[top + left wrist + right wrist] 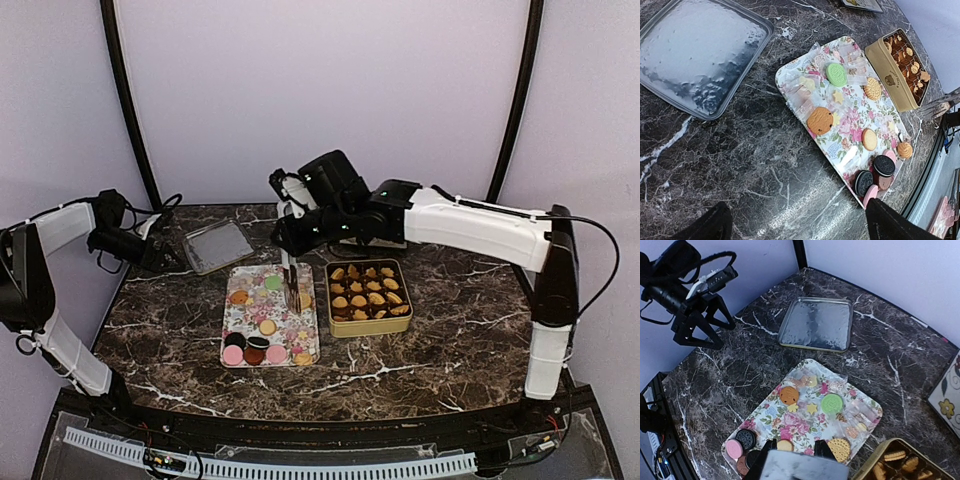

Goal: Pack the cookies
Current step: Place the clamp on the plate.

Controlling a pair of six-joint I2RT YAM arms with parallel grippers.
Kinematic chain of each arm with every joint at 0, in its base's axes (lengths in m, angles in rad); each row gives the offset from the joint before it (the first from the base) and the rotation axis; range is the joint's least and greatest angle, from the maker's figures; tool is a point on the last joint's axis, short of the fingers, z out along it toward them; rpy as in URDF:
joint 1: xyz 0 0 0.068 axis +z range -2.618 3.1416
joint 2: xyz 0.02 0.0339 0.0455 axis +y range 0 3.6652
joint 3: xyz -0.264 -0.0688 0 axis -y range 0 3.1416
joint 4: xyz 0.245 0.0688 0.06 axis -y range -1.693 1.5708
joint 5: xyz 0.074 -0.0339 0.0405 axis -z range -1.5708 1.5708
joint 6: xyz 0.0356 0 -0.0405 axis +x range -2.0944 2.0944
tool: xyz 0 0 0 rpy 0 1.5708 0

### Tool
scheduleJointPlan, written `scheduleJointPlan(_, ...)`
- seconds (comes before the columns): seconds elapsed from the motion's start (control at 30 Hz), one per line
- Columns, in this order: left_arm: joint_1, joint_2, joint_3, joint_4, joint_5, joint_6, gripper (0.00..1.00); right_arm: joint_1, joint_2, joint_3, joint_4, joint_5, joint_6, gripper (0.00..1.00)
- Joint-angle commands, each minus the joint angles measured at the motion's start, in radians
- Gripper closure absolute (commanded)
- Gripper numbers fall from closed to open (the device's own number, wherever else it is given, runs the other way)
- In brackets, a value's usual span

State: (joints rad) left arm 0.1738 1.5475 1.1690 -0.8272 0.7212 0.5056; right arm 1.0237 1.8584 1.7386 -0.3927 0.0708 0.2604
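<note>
Marble table (450, 330); right gripper (291, 295) above tray (228, 320), likely seeking cookies (267, 327), slightly open. Left gripper (797, 222) well left of tray, spread wide, empty, clear of work.

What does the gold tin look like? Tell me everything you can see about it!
The gold tin is a rectangular box with rounded corners and shiny, metal-looking walls. A small picture, seemingly a bear, shows on one side in the left wrist view. The tin is open, with no lid on it. It sits flat on the dark marble table, close beside the right edge of the flowery tray. Inside, dark brown pockets hold rows of golden-tan cookies.
</note>
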Motion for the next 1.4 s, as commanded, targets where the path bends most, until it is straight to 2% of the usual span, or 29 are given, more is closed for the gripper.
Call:
scheduleJointPlan(0.0, 0.015, 0.012, -0.030, -0.024, -0.012, 0.059, 0.05, 0.017, 0.207, 0.233, -0.275, -0.103, 0.045, 0.79)
scheduleJointPlan(0.3, 0.013, -0.019, -0.076, -0.061, 0.012, 0.166, 0.06, -0.011, 0.444, 0.513, -0.387, -0.182, 0.113, 0.75)
scheduleJointPlan(0.37, 0.013, -0.017, -0.080, -0.064, 0.027, 0.175, 0.06, -0.025, 0.477, 0.540, -0.407, -0.199, 0.131, 0.70)
scheduleJointPlan(0.57, 0.008, -0.010, -0.103, -0.015, 0.067, 0.187, 0.04, -0.054, 0.525, 0.478, -0.351, -0.198, 0.168, 0.60)
scheduleJointPlan(0.83, -0.046, 0.075, -0.034, 0.066, -0.033, 0.154, 0.03, -0.086, 0.622, 0.518, -0.261, -0.213, 0.250, 0.56)
scheduleJointPlan(1.03, -0.091, 0.181, 0.052, 0.072, -0.090, 0.175, 0.13, -0.105, 0.627, 0.469, -0.179, -0.224, 0.312, 0.51)
scheduleJointPlan(1.13, -0.130, 0.228, 0.086, 0.079, -0.138, 0.192, 0.16, -0.109, 0.617, 0.459, -0.170, -0.227, 0.325, 0.45)
scheduleJointPlan(1.27, -0.164, 0.272, 0.126, 0.111, -0.194, 0.210, 0.20, -0.112, 0.548, 0.418, -0.136, -0.205, 0.320, 0.30)
scheduleJointPlan(1.37, -0.171, 0.330, 0.187, 0.096, -0.220, 0.223, 0.28, -0.113, 0.462, 0.360, -0.079, -0.200, 0.314, 0.27)
